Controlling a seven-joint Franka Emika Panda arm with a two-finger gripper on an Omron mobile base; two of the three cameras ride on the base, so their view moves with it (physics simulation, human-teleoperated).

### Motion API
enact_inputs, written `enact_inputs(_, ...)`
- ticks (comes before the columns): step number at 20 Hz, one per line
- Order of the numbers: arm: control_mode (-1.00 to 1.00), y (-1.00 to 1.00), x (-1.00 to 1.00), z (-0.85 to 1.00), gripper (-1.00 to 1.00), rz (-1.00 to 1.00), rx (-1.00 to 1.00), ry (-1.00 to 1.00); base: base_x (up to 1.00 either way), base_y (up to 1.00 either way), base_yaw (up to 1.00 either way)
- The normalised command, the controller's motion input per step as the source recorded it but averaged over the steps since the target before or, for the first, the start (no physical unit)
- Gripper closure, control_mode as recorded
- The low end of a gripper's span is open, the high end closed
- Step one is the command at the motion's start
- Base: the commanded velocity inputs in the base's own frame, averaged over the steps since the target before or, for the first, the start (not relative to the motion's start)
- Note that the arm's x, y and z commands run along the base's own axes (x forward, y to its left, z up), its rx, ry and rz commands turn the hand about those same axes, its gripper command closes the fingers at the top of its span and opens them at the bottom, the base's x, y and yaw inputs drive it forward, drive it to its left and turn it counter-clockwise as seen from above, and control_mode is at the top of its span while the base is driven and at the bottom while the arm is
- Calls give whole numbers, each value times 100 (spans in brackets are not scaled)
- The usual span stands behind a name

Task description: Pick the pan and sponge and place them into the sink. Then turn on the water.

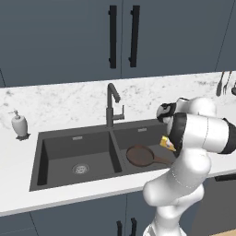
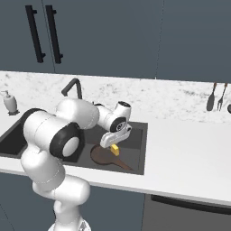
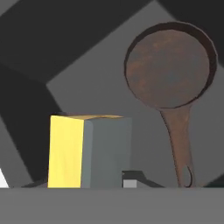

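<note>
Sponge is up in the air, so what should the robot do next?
Probably open the pincer and drop the sponge: it hangs over the sink's right basin, where the pan already lies, and no water runs from the faucet.

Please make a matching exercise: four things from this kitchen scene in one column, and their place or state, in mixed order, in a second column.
Things:
1. pan
2. sponge
3. soap bottle
4. faucet

Places or states:
A. no water coming out
B. held in the shut tool above the sink
C. lying in the right basin
D. standing on the counter left of the sink

Pairs: 1-C, 2-B, 3-D, 4-A
</note>
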Motion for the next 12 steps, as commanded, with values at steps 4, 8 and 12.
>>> enact_inputs(4,-100,53,63,-41,100,0,0,2,0,0,0)
enact_inputs(8,-100,19,61,-46,100,0,0,1,0,0,0)
enact_inputs(12,-100,10,52,-31,100,0,0,0,0,0,0)
